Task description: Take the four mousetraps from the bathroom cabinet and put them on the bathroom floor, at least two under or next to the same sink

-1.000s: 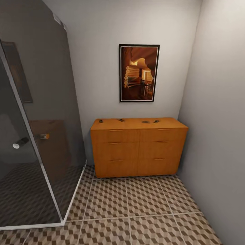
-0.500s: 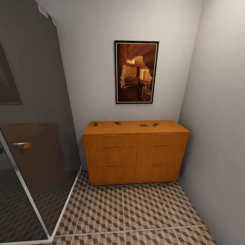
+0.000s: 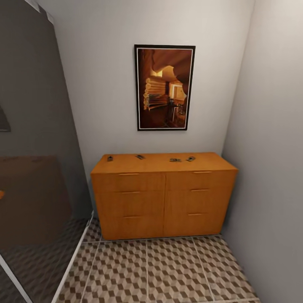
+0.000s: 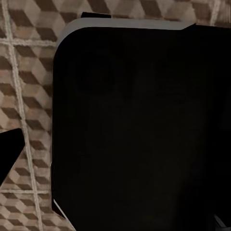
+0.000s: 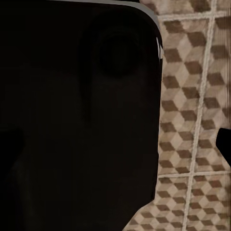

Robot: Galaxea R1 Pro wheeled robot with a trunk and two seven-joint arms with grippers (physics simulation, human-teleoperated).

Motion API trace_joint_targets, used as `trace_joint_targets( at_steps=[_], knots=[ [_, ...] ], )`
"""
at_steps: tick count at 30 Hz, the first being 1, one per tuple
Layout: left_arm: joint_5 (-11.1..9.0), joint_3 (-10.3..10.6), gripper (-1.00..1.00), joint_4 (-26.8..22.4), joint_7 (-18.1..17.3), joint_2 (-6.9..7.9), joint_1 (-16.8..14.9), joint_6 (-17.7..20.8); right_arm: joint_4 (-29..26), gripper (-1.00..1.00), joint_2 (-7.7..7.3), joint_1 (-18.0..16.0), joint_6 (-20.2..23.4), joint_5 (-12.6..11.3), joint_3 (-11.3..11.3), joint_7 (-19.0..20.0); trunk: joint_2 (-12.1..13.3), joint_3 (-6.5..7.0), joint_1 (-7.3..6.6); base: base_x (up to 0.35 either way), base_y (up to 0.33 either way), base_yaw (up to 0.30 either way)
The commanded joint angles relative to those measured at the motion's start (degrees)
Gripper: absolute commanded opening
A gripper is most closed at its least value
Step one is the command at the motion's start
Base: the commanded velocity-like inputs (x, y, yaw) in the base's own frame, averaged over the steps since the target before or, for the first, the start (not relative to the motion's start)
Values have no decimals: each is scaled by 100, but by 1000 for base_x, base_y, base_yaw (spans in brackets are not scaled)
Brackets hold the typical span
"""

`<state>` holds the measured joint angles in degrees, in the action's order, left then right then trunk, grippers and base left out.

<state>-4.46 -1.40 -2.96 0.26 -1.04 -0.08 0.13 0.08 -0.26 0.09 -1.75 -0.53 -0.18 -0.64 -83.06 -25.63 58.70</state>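
Observation:
The orange-brown cabinet (image 3: pixel 164 198) stands against the back wall straight ahead in the head view. Four small dark-wired mousetraps lie apart on its top: one at the left end (image 3: pixel 110 158), one left of centre (image 3: pixel 140 157), and two close together right of centre (image 3: pixel 175 160) (image 3: pixel 190 158). The cube-patterned bathroom floor (image 3: pixel 160 273) runs from the cabinet toward me. In the left wrist view a dark fingertip (image 4: pixel 9 154) pokes in over the tiles (image 4: pixel 24 72). The right wrist view has another dark fingertip (image 5: pixel 224 144) over the tiles (image 5: pixel 192 96). The sink is out of view.
A smoked-glass shower enclosure (image 3: pixel 38 168) with a white base rail closes the left side. A grey wall (image 3: pixel 273 147) bounds the right, close to the cabinet's end. A framed picture (image 3: pixel 164 87) hangs above the cabinet. My own dark body (image 4: pixel 139 130) blocks much of both wrist views.
The camera has moved closer to the cabinet and turned a little: the cabinet looks larger and lower, and the shower door handle has slid out at the left. The mousetraps have not moved.

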Motion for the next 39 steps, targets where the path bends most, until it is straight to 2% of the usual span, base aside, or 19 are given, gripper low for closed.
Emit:
trace_joint_targets(
  at_steps=[1,10,39],
  knots=[
    [-47,-10,100,-3,2,-1,-1,0,1,100,0,-1,-18,-4,-1,-7,-2,-4,3,321,-133,0],
    [-46,-18,100,-3,1,-1,-1,-42,1,100,0,-1,-18,0,0,-7,-2,-4,3,321,-107,0],
    [-38,-23,100,-3,1,4,-1,-65,1,100,8,-1,-23,0,0,-7,-2,-4,3,321,-4,0]
  ],
)
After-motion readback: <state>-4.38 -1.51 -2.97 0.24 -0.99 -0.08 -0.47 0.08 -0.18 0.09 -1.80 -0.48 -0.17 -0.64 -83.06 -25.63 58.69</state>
